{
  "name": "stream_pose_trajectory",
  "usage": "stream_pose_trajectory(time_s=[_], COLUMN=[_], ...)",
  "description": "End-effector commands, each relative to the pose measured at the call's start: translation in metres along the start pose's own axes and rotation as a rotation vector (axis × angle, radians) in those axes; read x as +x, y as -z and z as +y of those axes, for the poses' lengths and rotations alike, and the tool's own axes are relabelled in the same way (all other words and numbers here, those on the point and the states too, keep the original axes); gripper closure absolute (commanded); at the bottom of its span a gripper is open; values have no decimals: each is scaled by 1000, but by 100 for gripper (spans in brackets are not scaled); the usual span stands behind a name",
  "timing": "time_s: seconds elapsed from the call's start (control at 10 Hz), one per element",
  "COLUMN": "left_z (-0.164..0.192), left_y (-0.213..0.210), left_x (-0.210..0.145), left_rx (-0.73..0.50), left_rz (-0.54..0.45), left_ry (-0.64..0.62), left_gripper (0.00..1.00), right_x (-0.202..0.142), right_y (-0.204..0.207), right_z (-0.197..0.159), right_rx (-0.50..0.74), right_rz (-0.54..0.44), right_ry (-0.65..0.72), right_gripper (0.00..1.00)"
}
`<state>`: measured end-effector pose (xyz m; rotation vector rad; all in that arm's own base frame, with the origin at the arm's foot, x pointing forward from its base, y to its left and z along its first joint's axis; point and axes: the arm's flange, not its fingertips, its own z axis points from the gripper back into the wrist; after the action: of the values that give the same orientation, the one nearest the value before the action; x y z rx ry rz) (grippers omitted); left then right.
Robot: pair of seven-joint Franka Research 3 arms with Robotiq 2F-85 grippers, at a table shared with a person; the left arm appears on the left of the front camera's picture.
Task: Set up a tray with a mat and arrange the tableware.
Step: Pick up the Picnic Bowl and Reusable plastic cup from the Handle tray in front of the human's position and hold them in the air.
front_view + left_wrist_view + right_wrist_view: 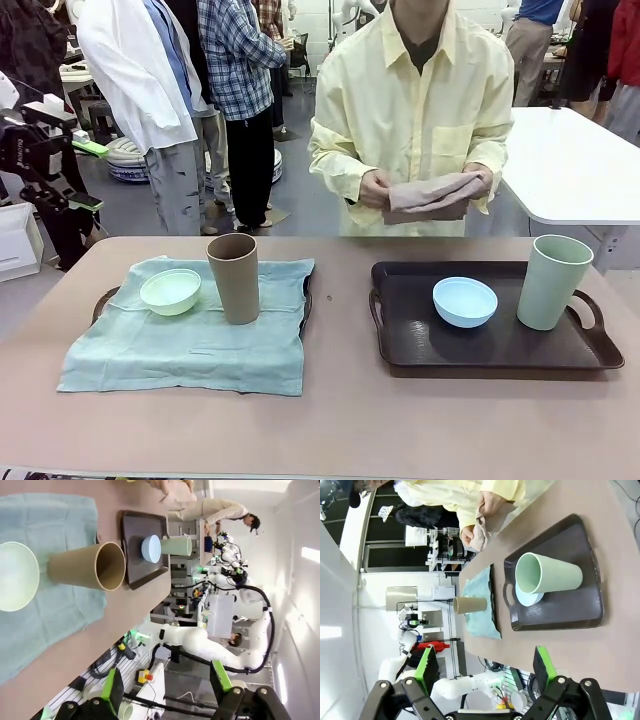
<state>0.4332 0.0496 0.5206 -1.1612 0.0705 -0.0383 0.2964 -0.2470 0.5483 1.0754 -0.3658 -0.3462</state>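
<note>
Left gripper (165,672): jaws standing wide apart, gripping nothing, hanging at the table's (350,425) left side, well apart from the tableware.
Right gripper (485,662): jaws also spread wide, gripping nothing, hanging by the near edge, well apart from the right tray (480,350).
Brown tumbler (233,277): standing upright on the mat (190,345), just beside the mint bowl (170,291), on that bowl's right in the front view.
Mint bowl: sitting rim up on the mat, toward its far left part.
Mat: teal cloth lying draped over the left tray (104,300), with the tray's dark ends peeking out at both sides.
Right tray: dark brown, sitting on the table's right half, well apart from the left tray.
Blue bowl (465,301): sitting rim up near the middle of the right tray.
Sage tumbler (553,281): standing upright at the right end of the right tray, near the blue bowl, not touching it.
Person: standing at the far side, hands (375,187) holding a folded beige cloth (435,195) above the far edge.
</note>
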Motion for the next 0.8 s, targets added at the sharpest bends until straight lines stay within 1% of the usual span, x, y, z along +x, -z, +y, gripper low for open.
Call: stream_pose_trajectory(time_s=[0.0, 0.7], left_z=[4, 4], left_y=[-12, -12], left_x=[-7, -7], left_rx=[31, 31], left_rz=[-10, -10], left_ry=[-6, -6], left_gripper=[8, 8], right_x=[-7, -7], right_y=[4, 4], right_z=[10, 10], right_rx=[4, 4], right_rz=[-4, -4], right_ry=[-37, -37], right_gripper=[0, 0])
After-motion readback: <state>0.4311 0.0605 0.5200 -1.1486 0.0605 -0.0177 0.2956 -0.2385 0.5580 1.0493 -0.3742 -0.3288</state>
